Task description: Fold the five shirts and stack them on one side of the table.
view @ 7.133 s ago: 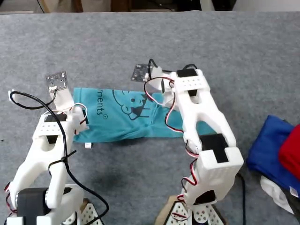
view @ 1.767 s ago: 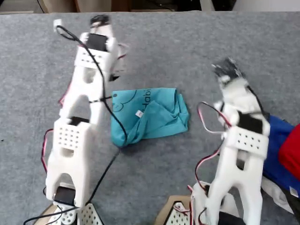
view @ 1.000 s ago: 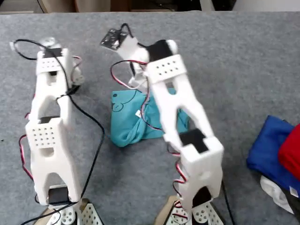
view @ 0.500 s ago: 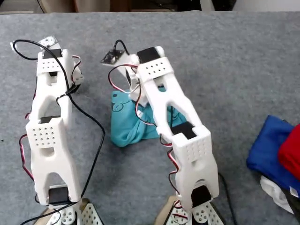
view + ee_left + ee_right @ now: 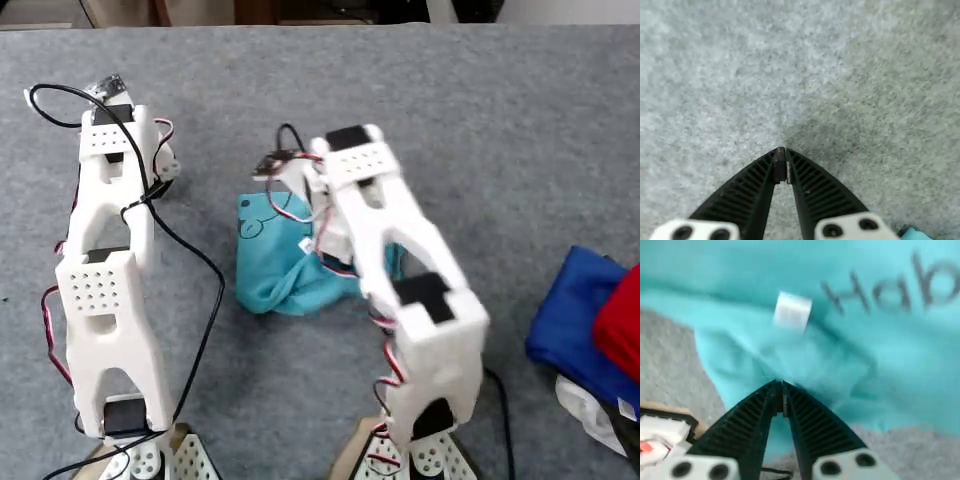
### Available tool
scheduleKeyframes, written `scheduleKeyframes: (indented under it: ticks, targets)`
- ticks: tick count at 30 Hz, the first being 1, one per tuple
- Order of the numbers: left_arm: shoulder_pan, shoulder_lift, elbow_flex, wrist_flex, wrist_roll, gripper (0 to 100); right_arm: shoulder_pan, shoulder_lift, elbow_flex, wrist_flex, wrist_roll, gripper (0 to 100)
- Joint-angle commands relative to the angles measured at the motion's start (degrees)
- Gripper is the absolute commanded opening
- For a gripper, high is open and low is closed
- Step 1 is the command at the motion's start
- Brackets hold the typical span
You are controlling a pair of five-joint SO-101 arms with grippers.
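High view centre: teal shirt point(image 5: 272, 278) now bundled, right tool point(image 5: 780, 386) back over it, closed. Left tool point(image 5: 781, 163) closed too. Looks ready for stacking.

Shirt gone from a long strip to a bundle, and both my arms have moved.
Seven seconds back the teal shirt point(image 5: 268, 272) lay stretched across the worktop point(image 5: 500, 120) with one of my arms at each end; now it is bunched into a compact fold. I have swung the left arm point(image 5: 105, 210) off the shirt and out along the far left side. The right arm point(image 5: 390, 240) went wide to the right, came back in over the shirt and reached past its far left corner. In the last half second it drew back, so the right gripper point(image 5: 779, 389) now hangs over the cloth itself.
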Motion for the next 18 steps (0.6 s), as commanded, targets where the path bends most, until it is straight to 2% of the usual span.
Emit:
scheduleKeyframes:
  ticks: [1, 4, 7, 12, 18]
  targets:
    - [0.8, -1.7, -0.2, -0.8, -0.5, 2, 4.4, -13.0, 10.3, -3.4, 3.3, 0.5]
    - [0.8, -1.7, 0.0, -0.9, -0.5, 2, 6.5, -17.3, 15.7, -5.3, 5.1, 0.5]
    - [1.3, -1.7, 2.0, -2.5, -0.7, 2, 6.5, -18.3, 14.0, -5.7, 5.1, 0.5]
    - [1.8, -1.8, 2.9, -2.8, -0.7, 2, 3.6, -15.3, 2.2, -5.8, 5.0, 0.5]
    - [1.9, -1.8, 3.0, -2.8, -0.7, 2, 1.5, -1.8, -16.3, -2.6, 1.9, 0.5]
